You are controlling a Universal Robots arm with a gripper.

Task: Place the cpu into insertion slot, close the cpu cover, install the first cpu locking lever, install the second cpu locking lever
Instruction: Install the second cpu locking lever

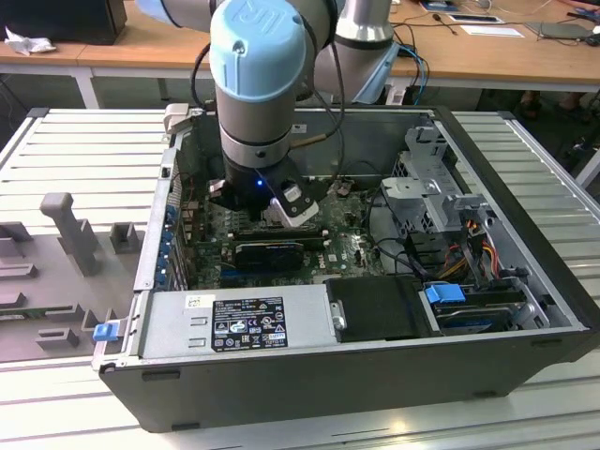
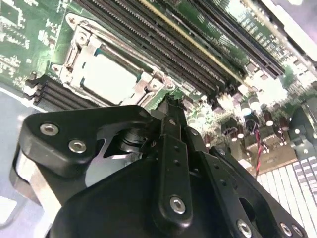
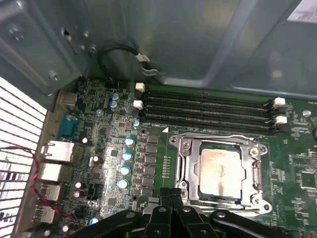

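Note:
The cpu [image 3: 220, 171] [image 2: 110, 79] lies flat with its pale face up in the insertion slot, which is mostly hidden beneath it. The dull silver cpu cover [image 3: 187, 166] [image 2: 81, 49] is down around it, framing the chip in its window. My gripper [image 3: 172, 192] [image 2: 171, 104] hovers just off one edge of the cover with its black fingers pressed together and nothing between them. In the exterior view the arm reaches down into the open computer case, over the green motherboard [image 1: 342, 248].
Long black memory slots [image 3: 208, 106] [image 2: 163, 39] run beside the socket. Capacitors [image 3: 126, 156] and rear ports with a red-black wire [image 3: 29, 168] stand on the other side. A power supply [image 1: 234, 323] and drive cage [image 1: 431, 197] crowd the case.

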